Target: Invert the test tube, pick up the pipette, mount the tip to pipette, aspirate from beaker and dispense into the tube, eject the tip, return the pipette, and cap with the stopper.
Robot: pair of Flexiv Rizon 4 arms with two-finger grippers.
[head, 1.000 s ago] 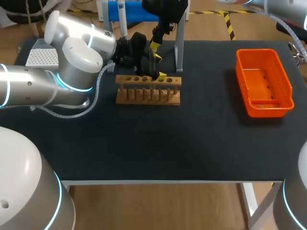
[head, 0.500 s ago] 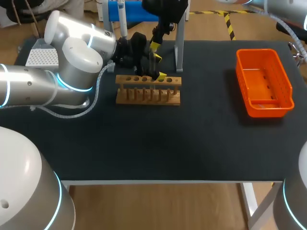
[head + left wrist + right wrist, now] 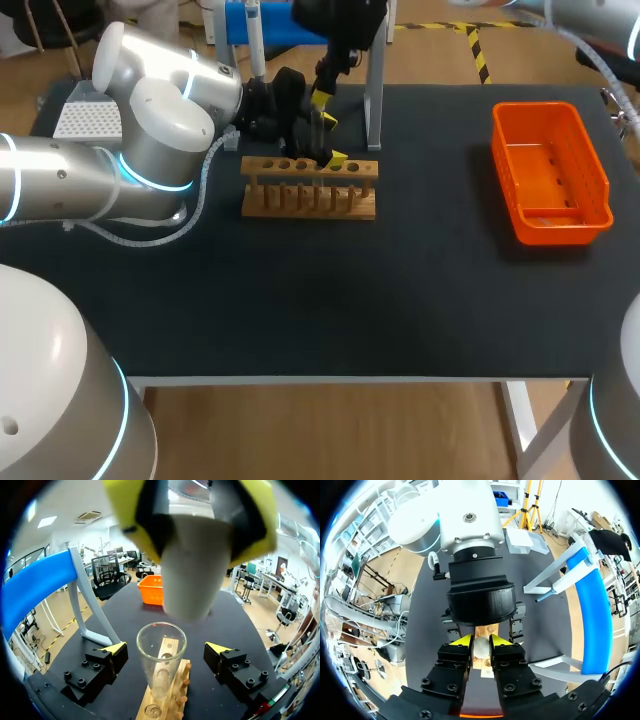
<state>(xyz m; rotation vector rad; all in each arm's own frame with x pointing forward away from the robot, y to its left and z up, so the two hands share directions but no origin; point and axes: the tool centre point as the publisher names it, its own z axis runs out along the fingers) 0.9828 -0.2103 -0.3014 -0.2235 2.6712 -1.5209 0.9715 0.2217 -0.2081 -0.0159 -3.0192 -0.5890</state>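
Toward table's far side, head view: left gripper (image 3: pixel 333 140) over wooden rack (image 3: pixel 310 190), right gripper (image 3: pixel 322 95) just above it. Orange basket (image 3: pixel 550 170) well apart, on right.

Left wrist view: left fingers spread. Test tube (image 3: pixel 161 670) upright in rack between them, gap on each side, mouth uncapped. Stopper (image 3: pixel 192 565) over tube mouth, pinched between right gripper's yellow tips; cannot tell if it touches rim.

Right wrist view: right fingers clamp pale stopper from two sides. Left arm (image 3: pixel 470 545) ahead of them, rack under.
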